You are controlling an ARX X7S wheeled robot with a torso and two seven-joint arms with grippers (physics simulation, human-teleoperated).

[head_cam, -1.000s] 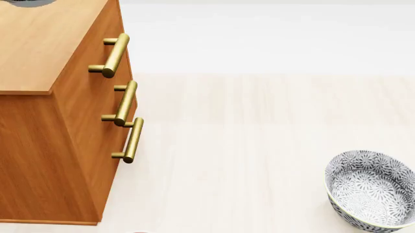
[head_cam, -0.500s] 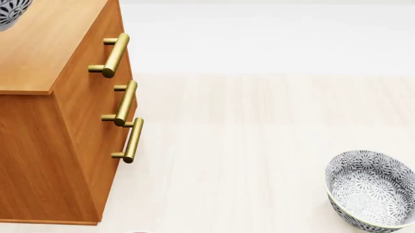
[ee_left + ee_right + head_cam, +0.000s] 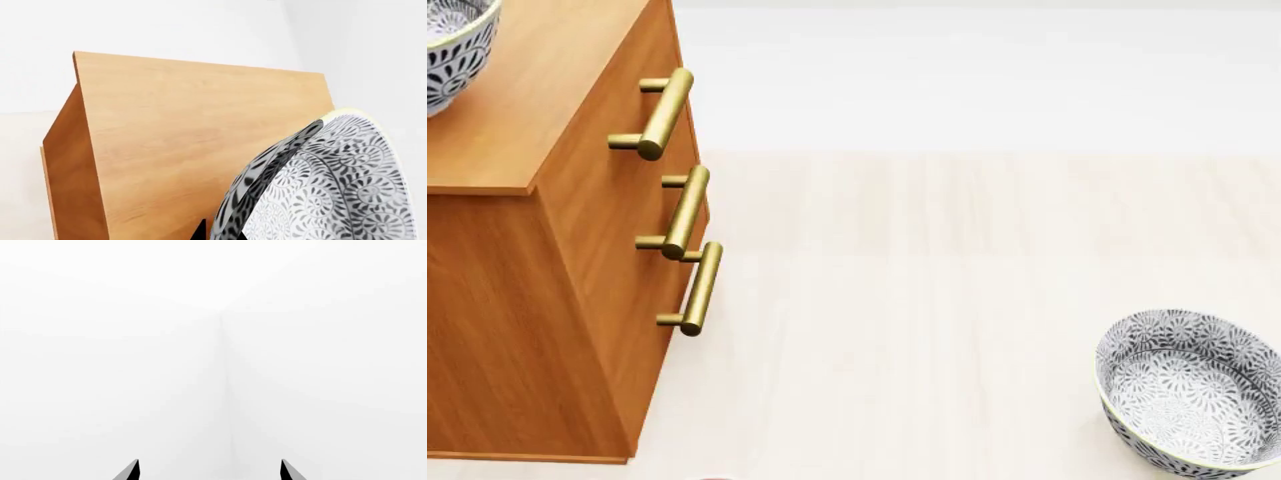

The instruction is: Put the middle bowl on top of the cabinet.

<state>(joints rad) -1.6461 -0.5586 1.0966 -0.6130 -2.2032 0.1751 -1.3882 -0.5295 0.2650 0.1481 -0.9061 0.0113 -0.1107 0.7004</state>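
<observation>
The middle bowl (image 3: 333,185), deep with a grey-and-white floral pattern, is tilted on its side in the left wrist view. My left gripper (image 3: 223,233) is shut on its rim, with one dark fingertip on each side of the wall. In the head view this bowl (image 3: 454,50) shows at the far upper left, over the cabinet's lighter wood top (image 3: 547,100). Whether it touches the top I cannot tell. The orange-brown cabinet (image 3: 180,140) fills the space behind the bowl. My right gripper (image 3: 209,469) is open with nothing between its fingers, facing a white wall.
A second bowl (image 3: 1190,388) of the same pattern stands upright on the pale floor at the lower right of the head view. Three brass bar handles (image 3: 683,212) stick out from the cabinet's drawer side. Neither arm shows in the head view.
The held bowl has come further into the head view from the upper left corner, moving right and down over the cabinet top. The floor bowl and cabinet have not moved.
</observation>
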